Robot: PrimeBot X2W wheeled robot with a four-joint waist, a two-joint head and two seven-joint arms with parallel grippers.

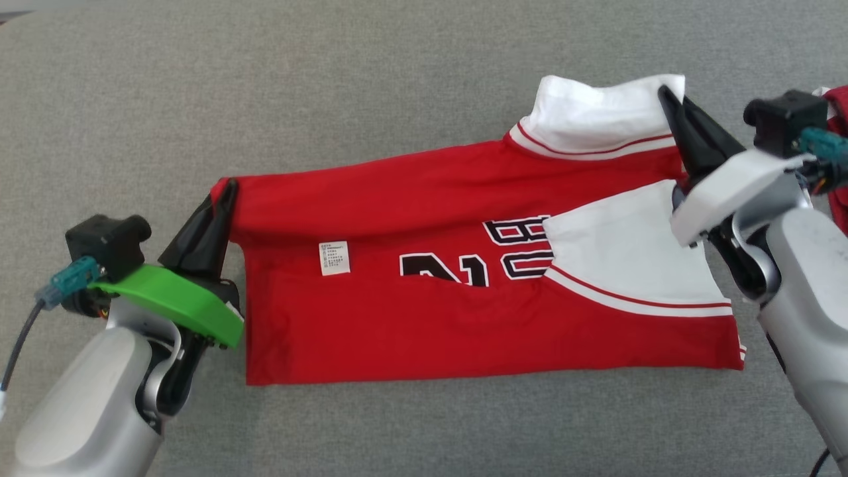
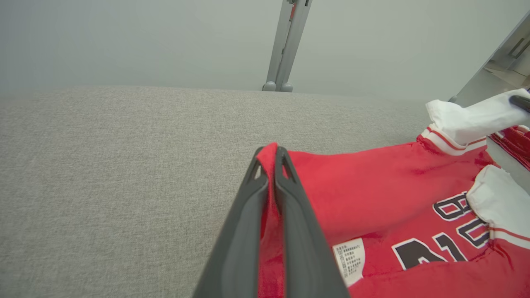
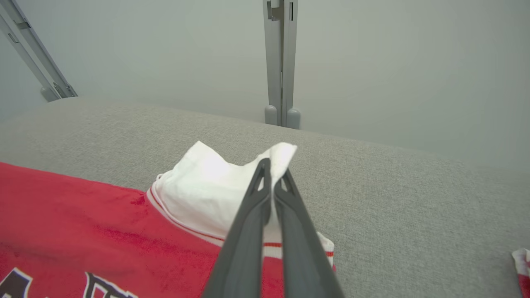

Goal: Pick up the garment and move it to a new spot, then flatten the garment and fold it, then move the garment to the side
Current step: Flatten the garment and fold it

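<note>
The red jersey (image 1: 411, 199) lies on the grey cushion (image 1: 331, 99) between the grippers, with the left gripper (image 1: 225, 199) pinching its red corner (image 2: 269, 150) and the right gripper (image 1: 672, 106) pinching its white sleeve (image 1: 596, 112), so both should lift and fold together, evenly, without tugging.

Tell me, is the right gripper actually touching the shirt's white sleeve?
Touching. The right wrist view shows the right gripper shut on the white sleeve, with the cloth pinched between its fingers.
</note>
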